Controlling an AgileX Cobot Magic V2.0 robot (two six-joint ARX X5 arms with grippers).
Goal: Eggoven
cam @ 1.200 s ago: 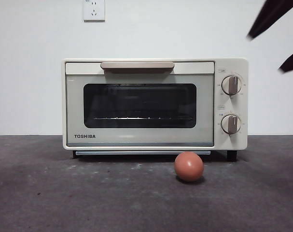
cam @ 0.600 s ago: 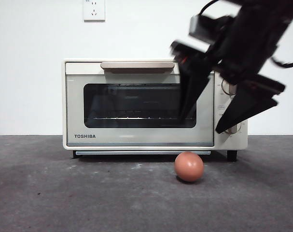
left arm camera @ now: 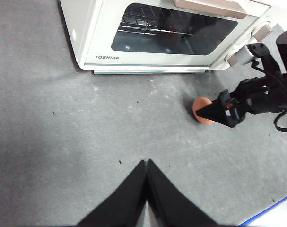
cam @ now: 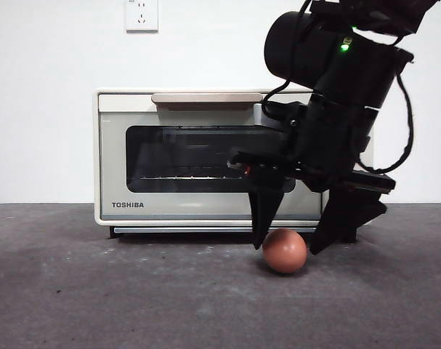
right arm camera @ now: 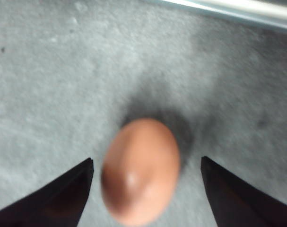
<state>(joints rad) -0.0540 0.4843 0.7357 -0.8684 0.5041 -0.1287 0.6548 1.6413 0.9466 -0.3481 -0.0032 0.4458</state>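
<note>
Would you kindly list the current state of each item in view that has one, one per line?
Toaster oven: door closed, nothing visible on the rack behind the glass.
Egg: lying on the table in front of the oven, not gripped.
Right tool: open, lowered with one jaw on each side of the egg.
Left tool: shut, holding nothing, hanging above bare table away from the egg.

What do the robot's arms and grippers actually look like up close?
Mostly black. The right gripper ends in two flat, pointed, wedge-shaped jaws below a blocky body and a fat cylindrical section carrying a small green light, with a small red spot lower down. Thin black cables loop alongside it. The left gripper shows the same tapering black jaws.
</note>
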